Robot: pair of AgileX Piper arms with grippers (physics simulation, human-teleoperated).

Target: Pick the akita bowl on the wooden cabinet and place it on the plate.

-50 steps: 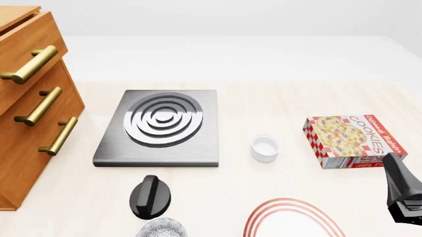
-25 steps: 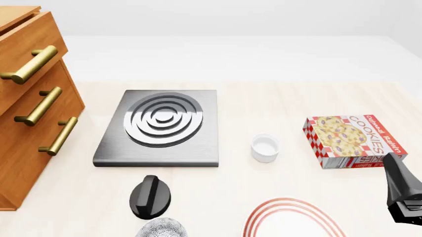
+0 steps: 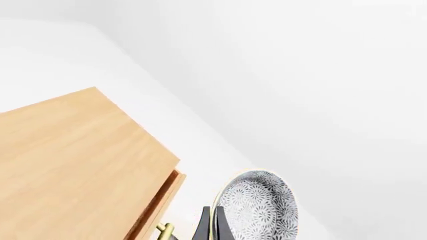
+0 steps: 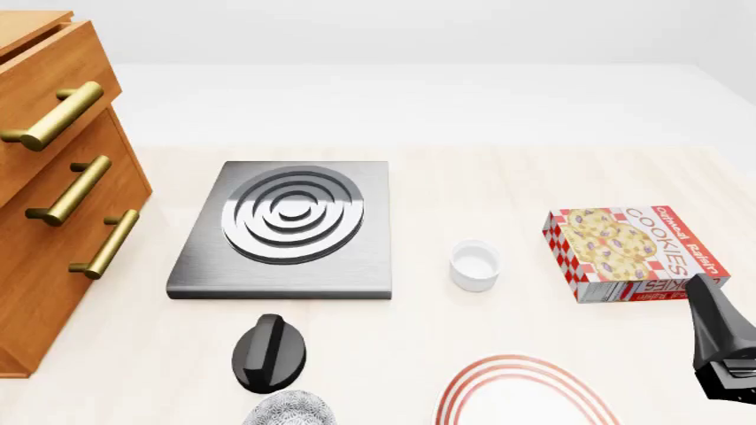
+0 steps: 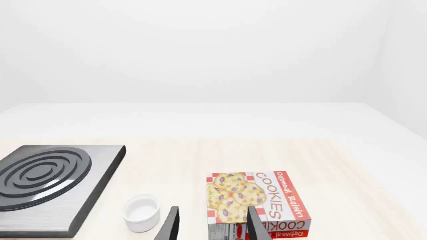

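gripping the akita bowl by its rim, the left gripper holds it tilted up beside the wooden cabinet. front cam catches the bowl at the bottom edge, left of the plate. right gripper is spread wide near the cookie box, holding nothing.

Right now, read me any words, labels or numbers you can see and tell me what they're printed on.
"COOKIES": large red letters on the cookie box.
"Oatmeal Raisin": smaller line beside it on the same box.
Fine print on the box's end panel: too small to read.
Nothing else bears any text.
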